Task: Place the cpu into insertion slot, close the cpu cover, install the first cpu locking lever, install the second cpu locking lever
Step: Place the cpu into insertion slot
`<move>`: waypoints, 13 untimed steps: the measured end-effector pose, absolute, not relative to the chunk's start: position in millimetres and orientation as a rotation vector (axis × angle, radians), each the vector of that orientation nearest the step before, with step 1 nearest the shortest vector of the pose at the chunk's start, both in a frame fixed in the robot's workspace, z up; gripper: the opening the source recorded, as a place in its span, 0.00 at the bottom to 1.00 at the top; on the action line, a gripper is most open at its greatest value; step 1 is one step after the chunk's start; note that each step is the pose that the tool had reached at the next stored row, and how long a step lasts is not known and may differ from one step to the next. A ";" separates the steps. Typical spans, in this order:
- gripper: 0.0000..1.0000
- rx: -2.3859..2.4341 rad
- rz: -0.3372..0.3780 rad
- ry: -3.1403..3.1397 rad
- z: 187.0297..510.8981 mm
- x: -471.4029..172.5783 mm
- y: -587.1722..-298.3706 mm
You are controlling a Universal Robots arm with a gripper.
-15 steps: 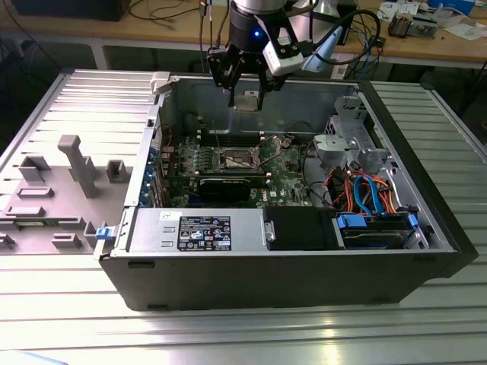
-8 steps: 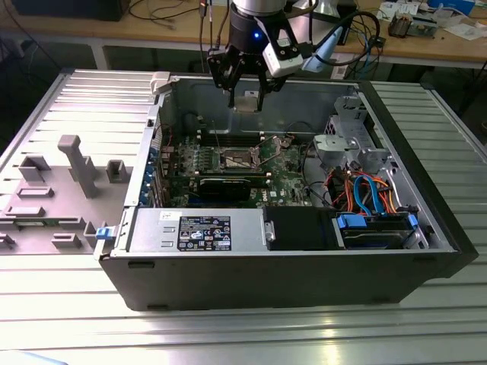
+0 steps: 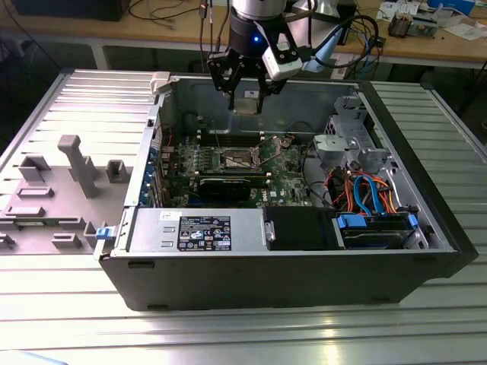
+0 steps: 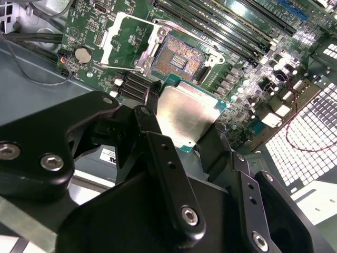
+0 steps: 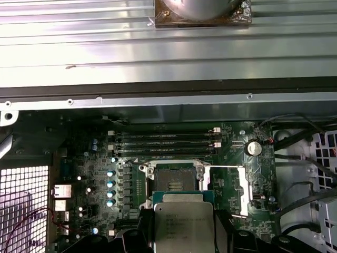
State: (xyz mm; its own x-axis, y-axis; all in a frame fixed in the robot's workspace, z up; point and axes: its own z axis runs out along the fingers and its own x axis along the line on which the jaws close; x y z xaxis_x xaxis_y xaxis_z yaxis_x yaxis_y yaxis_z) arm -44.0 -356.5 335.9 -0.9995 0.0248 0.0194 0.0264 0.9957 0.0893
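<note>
Pinching the cpu [image 3: 245, 103] by two opposite edges, the gripper [image 3: 246, 107] hangs in the exterior view at about twelve o'clock of the open computer case [image 3: 304, 281], above the case floor and clear of the board. The insertion slot [image 3: 237, 158] lies on the green motherboard [image 3: 293, 173], a little toward ten o'clock from the case's middle and below the chip. The cpu cover [image 3: 276, 143] stands swung open at the slot's three o'clock side. A grey fixture [image 3: 76, 163] sits on the table at the case's nine o'clock.

In the second wrist view the black fingers [image 4: 151, 124] clamp the cpu [image 4: 187, 113] with its silvery top facing the camera. The insertion slot [image 4: 179, 60] beyond it is bare, its pin field uncovered. The cpu cover [image 4: 149, 47] is folded back just beside the slot, near a coin cell [image 4: 82, 54].

In the first wrist view the cpu [image 5: 183, 219] is held in the gripper [image 5: 183, 234], apart from the bare insertion slot [image 5: 174, 179]. The cpu cover [image 5: 244, 192] lies open beside the slot, and the memory slots [image 5: 163, 142] run along the slot's far side.
</note>
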 end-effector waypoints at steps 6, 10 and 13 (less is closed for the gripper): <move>0.55 -0.040 -0.140 -3.120 332.7 -44.0 -356.5; 0.55 -0.040 -0.140 -3.120 332.4 -44.2 -356.5; 0.55 -0.040 -0.140 -3.120 331.6 -44.3 -356.5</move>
